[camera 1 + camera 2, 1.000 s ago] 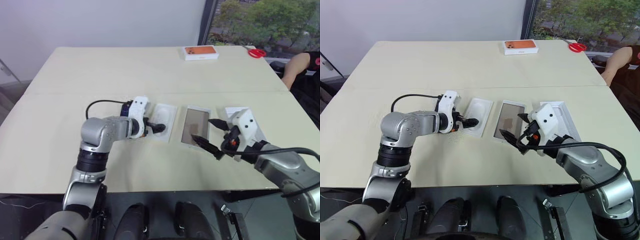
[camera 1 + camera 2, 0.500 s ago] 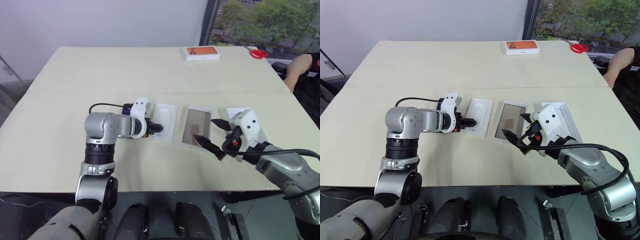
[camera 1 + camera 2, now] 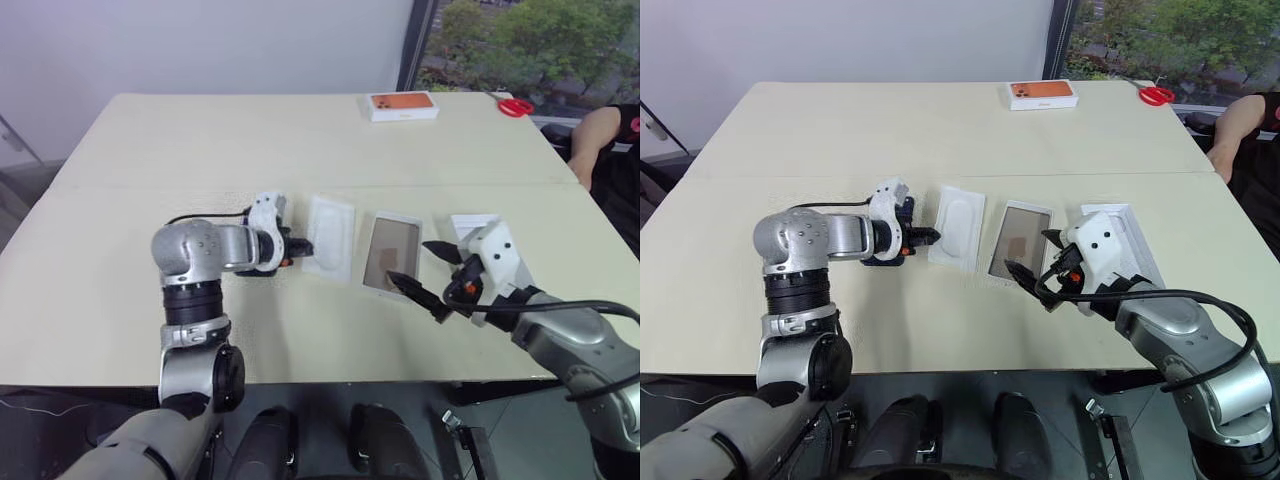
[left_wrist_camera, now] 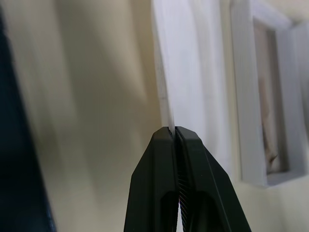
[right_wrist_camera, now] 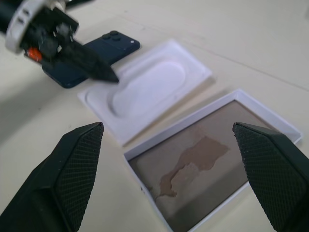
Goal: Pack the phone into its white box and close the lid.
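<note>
The white box [image 3: 392, 255] lies open at mid-table, its brown-stained inside facing up. Left of it lies a thin white insert [image 3: 330, 235] with an oval recess. My left gripper [image 3: 305, 247] is shut on the insert's left edge [image 4: 166, 111], which is tilted up off the table. The dark navy phone [image 5: 120, 47] lies flat just behind that gripper, camera cluster up. My right gripper [image 3: 407, 260] hangs open over the box's near right corner, holding nothing. The lid [image 3: 1130, 235] lies right of the box, mostly hidden by my right hand.
A white box with orange print [image 3: 401, 105] and red scissors [image 3: 514, 105] sit at the table's far edge. A person's arm [image 3: 600, 130] shows at the far right, beyond the table.
My left gripper has gone from open to shut on the insert's left edge, rolled, and tipped that edge up. The right arm has kept still.
</note>
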Robot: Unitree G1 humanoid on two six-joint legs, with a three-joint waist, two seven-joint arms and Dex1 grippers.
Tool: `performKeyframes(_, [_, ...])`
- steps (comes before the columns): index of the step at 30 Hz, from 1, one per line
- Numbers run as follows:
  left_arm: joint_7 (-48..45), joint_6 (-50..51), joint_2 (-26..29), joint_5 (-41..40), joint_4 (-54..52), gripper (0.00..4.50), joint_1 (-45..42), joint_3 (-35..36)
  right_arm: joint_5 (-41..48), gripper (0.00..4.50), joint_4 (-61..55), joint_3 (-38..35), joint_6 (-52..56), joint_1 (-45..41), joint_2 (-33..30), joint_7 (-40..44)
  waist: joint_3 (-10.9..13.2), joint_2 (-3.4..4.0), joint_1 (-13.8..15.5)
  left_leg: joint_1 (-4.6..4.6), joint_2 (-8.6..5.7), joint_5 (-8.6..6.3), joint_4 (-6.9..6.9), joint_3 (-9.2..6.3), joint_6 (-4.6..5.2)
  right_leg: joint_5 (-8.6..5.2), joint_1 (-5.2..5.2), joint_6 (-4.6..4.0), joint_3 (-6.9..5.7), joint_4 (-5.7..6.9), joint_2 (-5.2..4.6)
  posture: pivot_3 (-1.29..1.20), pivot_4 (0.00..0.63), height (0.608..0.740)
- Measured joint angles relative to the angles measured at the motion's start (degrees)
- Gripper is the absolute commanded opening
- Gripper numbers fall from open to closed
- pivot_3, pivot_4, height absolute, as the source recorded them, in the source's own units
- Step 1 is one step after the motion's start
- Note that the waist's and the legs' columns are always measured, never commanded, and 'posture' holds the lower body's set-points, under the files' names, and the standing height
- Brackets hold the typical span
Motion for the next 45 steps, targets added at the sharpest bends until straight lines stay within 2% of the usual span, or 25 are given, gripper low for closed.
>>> performKeyframes(5, [-1.9,1.2,-0.4,-2.7,-0.4,0.06,-1.8,5.1,-0.1,4.5,0.0,-1.4,-0.1,0.8,-1.1,0.4,0.0,0.0,0.1,-0.01,-0.02,0.0,0.0,0.0,0.0,0.0,0.01,0.0,-0.01,-0.01,-0.01,0.0,0.15,0.74])
performKeyframes(11, [-0.4,1.2,-6.9,-7.1,0.7,0.06,-4.5,7.6,-1.6,4.5,2.0,-5.3,-1.3,2.3,-3.5,1.9,0.0,-0.05,0.2,-0.04,-0.07,0.0,0.03,0.01,0.0,0.0,0.03,0.0,0.0,-0.06,-0.05,0.0,0.15,0.74])
performKeyframes(17, [4.2,1.2,-13.0,-7.8,4.2,0.06,-5.3,5.2,-3.4,4.5,4.1,-8.7,-3.0,3.4,-5.0,3.2,0.0,-0.06,-0.1,-0.01,-0.06,0.0,0.03,0.01,0.01,0.0,0.03,0.01,0.01,-0.03,-0.02,0.0,0.15,0.74])
performKeyframes(25, [7.7,1.2,-13.5,-7.4,7.5,0.06,-5.5,4.0,-3.9,4.5,4.1,-9.6,-3.3,4.3,-4.9,3.6,0.0,-0.06,0.1,-0.02,-0.03,0.0,0.02,0.0,0.01,-0.01,0.03,0.01,0.01,-0.04,0.03,0.0,0.15,0.74])
performKeyframes(35, [7.6,1.2,-13.6,-7.0,10.2,0.06,-5.9,1.9,-4.5,4.5,4.1,-9.5,-3.3,4.2,-4.5,3.3,0.0,-0.06,0.1,-0.01,-0.04,0.0,0.02,0.0,0.01,-0.01,0.03,0.01,0.01,-0.04,0.03,0.0,0.15,0.74])
performKeyframes(36, [7.5,1.2,-13.6,-6.9,10.4,0.66,-5.9,1.4,-4.5,4.5,4.1,-9.4,-3.3,4.2,-4.4,3.3,0.0,-0.06,0.1,-0.01,-0.04,0.0,0.02,0.0,0.01,-0.01,0.03,0.01,0.01,-0.03,0.03,0.0,0.15,0.74])
performKeyframes(37, [7.5,1.2,-13.6,-6.9,10.7,0.89,-5.9,1.2,-4.5,4.5,4.1,-9.4,-3.3,4.1,-4.3,3.3,0.0,-0.06,0.1,-0.01,-0.04,0.0,0.02,0.0,0.01,-0.01,0.03,0.01,0.01,-0.03,0.03,0.0,0.15,0.74])
performKeyframes(44, [6.4,1.1,-13.6,-7.0,11.0,4.37,-5.9,1.2,-4.5,4.5,4.1,-8.2,-3.3,3.8,-3.6,2.9,0.0,-0.06,0.1,-0.01,-0.04,0.0,0.02,0.0,0.01,-0.01,0.03,0.01,0.01,-0.03,0.02,0.0,0.15,0.74])
performKeyframes(45, [6.1,1.2,-13.6,-7.2,11.0,4.37,-5.9,1.3,-4.5,4.5,4.1,-7.9,-3.3,3.5,-3.6,2.8,0.0,-0.06,0.1,-0.01,-0.04,0.0,0.02,0.0,0.01,-0.01,0.03,0.01,0.01,-0.03,0.02,0.0,0.15,0.74])
